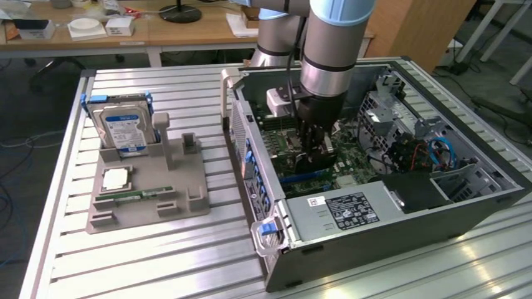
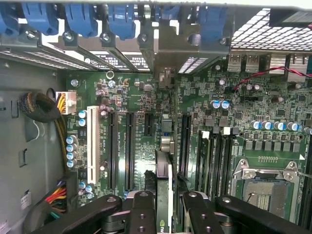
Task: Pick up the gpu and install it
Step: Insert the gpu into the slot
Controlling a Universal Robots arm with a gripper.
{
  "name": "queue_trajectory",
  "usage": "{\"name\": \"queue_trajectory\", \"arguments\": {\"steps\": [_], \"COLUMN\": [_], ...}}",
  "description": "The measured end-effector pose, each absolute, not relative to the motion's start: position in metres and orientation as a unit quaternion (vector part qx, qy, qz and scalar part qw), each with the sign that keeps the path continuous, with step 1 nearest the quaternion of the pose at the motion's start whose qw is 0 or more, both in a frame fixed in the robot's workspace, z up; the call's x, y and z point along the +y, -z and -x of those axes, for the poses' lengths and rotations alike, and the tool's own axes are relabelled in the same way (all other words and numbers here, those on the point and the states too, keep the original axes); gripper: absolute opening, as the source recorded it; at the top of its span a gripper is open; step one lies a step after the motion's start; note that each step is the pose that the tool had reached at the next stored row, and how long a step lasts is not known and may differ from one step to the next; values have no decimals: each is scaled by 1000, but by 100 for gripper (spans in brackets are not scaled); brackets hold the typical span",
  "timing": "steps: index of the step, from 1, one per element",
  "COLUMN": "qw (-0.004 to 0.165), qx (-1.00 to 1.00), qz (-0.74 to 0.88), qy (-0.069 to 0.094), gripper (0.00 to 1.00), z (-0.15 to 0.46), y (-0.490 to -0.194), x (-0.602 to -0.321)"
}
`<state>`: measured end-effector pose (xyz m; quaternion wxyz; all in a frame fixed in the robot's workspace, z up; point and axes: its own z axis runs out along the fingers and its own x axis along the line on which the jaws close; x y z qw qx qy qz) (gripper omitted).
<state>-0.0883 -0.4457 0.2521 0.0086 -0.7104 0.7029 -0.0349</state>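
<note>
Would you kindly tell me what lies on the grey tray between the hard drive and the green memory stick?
A square processor chip lies between the hard drive and the memory stick, seen in the exterior view.

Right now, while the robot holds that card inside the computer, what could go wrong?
1. The gpu sits edge-on in the gripper above the motherboard. If it misses the long black slot, it could jam or bend.
2. Nearby blue capacitors could get knocked if the card tilts.
3. Its end might catch on the metal by the blue clips.
</note>
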Motion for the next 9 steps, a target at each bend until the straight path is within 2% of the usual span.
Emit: {"name": "queue_trajectory", "arguments": {"steps": [9], "qw": [9], "qx": [703], "qz": [710], "qy": [35], "gripper": [26], "z": [90], "y": [-252], "x": [-446]}}
